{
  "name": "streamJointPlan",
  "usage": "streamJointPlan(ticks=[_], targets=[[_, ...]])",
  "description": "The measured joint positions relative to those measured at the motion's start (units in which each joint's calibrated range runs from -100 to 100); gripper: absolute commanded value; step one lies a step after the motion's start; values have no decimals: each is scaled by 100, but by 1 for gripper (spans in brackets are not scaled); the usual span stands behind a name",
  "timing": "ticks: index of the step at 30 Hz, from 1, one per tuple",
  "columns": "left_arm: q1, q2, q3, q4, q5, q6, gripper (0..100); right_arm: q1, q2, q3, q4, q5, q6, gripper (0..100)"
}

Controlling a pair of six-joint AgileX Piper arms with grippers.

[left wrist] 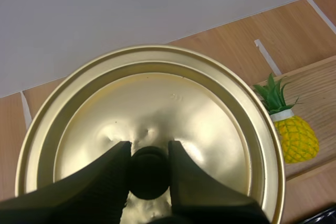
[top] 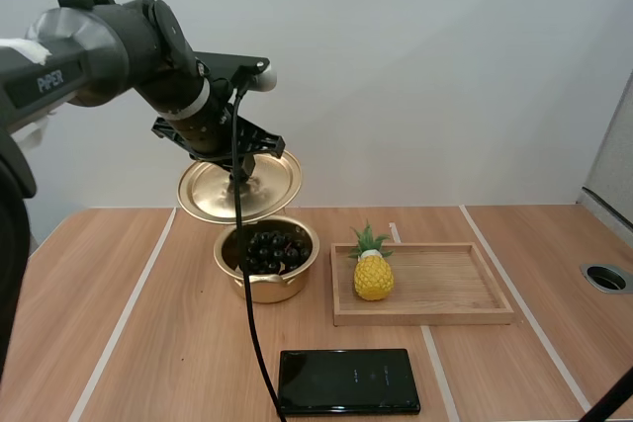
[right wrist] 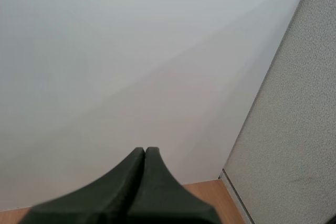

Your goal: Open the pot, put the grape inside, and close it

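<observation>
A gold pot (top: 267, 262) stands on the table with a bunch of dark grapes (top: 271, 249) inside it. Its gold lid (top: 240, 187) hangs tilted in the air just above and behind the pot's left rim. My left gripper (top: 240, 178) is shut on the lid's black knob (left wrist: 149, 172), with a finger on either side of it, and the lid (left wrist: 152, 124) spreads wide beneath. My right gripper (right wrist: 144, 153) points at a pale wall, its fingers lying together as one dark wedge with nothing in them.
A wooden tray (top: 445, 284) lies right of the pot with a toy pineapple (top: 373, 271) at its left end; the pineapple (left wrist: 294, 135) also shows beside the lid. A black phone-like slab (top: 348, 380) lies near the table's front edge. A round hole (top: 605, 278) sits at far right.
</observation>
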Motion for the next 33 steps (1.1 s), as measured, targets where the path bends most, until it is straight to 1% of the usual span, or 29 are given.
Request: streamJointPlan(ticks=[4,12,19,26,33], targets=[[0,0,387,-77,-577,100,0,0,0,0,24,0,0,0],[0,329,696,-355,-970,425,0,0,0,0,256,0,0,0],[0,656,695,-599,-1343,741,0,0,0,0,256,0,0,0],[0,1104,695,-643,-1505,950,0,0,0,0,256,0,0,0],[0,1394,708,-947,-1535,1409,0,0,0,0,244,0,-33,0]])
